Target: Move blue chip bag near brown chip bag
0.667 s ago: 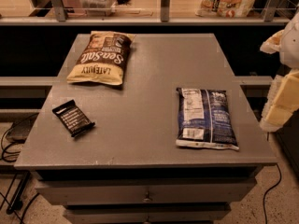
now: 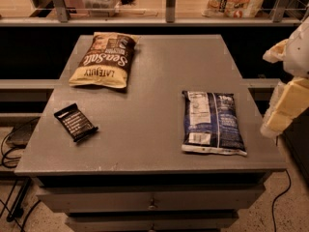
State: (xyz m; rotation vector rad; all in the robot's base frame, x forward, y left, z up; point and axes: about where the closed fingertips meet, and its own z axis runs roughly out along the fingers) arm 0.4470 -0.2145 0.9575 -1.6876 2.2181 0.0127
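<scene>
The blue chip bag (image 2: 211,122) lies flat on the right side of the grey table (image 2: 154,76), near its front edge, dark navy with white label panels. The brown chip bag (image 2: 105,59) with white "Sea Salt" lettering and a tan-yellow end lies flat at the back left of the table. My gripper (image 2: 286,108) is at the right edge of the view, cream-coloured, hanging beyond the table's right edge and to the right of the blue bag, not touching it. It holds nothing that I can see.
A small black bar wrapper (image 2: 76,122) lies at the front left of the table. A shelf rail (image 2: 166,21) with packages runs behind the table. Drawers (image 2: 152,202) sit below the tabletop. Cables (image 2: 12,149) lie on the floor at left.
</scene>
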